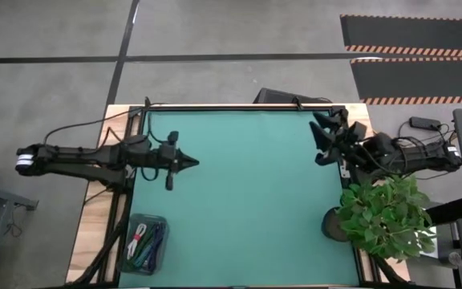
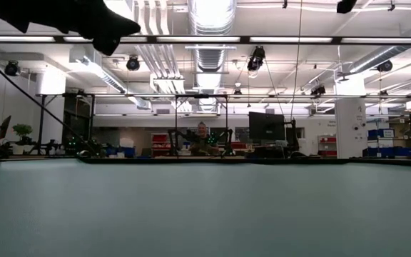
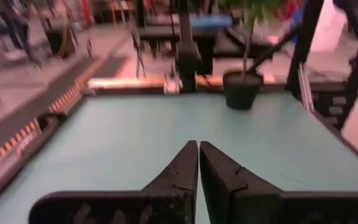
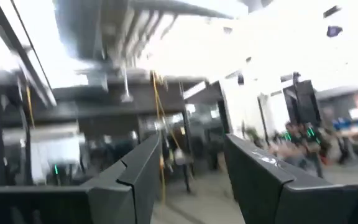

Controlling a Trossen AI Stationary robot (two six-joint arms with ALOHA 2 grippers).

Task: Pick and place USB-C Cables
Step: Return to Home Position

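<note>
The cables (image 1: 144, 239) lie together in the bin (image 1: 147, 217), white, green and dark ones side by side. The bin stands at the near left corner of the surface (image 1: 247, 201). The high view shows no other cable on the green surface, so I judge the placing done and the step in hand to be taking the arms to their rest pose.

The left jaws are pinched almost together and hold nothing. They hover over the left part of the surface, pointing toward its middle, well apart from the bin. The right jaws stand open and empty near the far right corner, tilted up toward the room.

The next move calls for no grasp. Each arm only needs folding home, the left staying clear of the bin and the right clear of the plant (image 1: 387, 213).
</note>
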